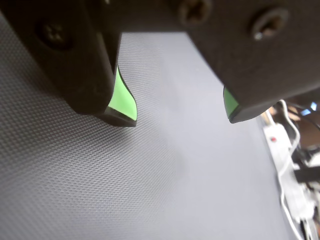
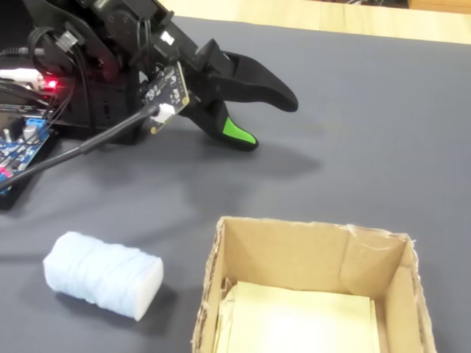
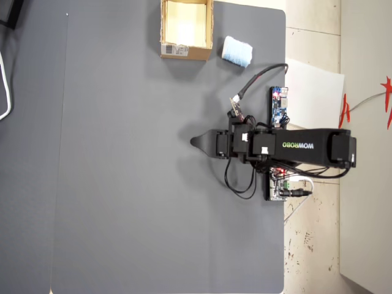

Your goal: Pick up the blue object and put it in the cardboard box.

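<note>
The blue object (image 2: 103,273) is a pale blue spongy pad lying on the grey mat just left of the cardboard box (image 2: 309,257) in the fixed view. In the overhead view the blue object (image 3: 236,51) lies right of the cardboard box (image 3: 196,52), whose barcode label faces the arm. My gripper (image 2: 268,123) hovers low over the mat, well apart from both, its jaws spread. In the wrist view the gripper (image 1: 181,119) is open, with green pads (image 1: 122,97) showing and only bare mat between them. From above, the gripper (image 3: 196,143) points left at mid-table.
A dark-blue circuit board (image 3: 278,105) and cables sit beside the arm's base on the mat's right edge. A white sheet (image 3: 315,92) lies past that edge. A white power strip (image 1: 280,145) and cords show at the right of the wrist view.
</note>
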Controlling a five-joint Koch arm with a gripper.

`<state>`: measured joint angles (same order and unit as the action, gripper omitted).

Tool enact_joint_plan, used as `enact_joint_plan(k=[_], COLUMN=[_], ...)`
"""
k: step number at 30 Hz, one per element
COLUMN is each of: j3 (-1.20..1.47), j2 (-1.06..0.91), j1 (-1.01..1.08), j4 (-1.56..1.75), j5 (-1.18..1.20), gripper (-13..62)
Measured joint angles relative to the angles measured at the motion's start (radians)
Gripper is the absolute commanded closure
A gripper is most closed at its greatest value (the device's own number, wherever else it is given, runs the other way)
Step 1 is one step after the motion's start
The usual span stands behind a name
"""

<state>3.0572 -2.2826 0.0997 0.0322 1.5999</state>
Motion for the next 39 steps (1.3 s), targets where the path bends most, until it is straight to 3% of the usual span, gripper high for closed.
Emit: enact_joint_plan(k=[11,22,39], j3=[-0.279,-0.403,-0.715], j2=[0.000,0.000,0.117], j1=[0.029,0.169,0.523], j4=[-0.563,-0.578,-0.765], j5=[-0.426,-0.767,-0.798], gripper=[16.3,16.3,16.3])
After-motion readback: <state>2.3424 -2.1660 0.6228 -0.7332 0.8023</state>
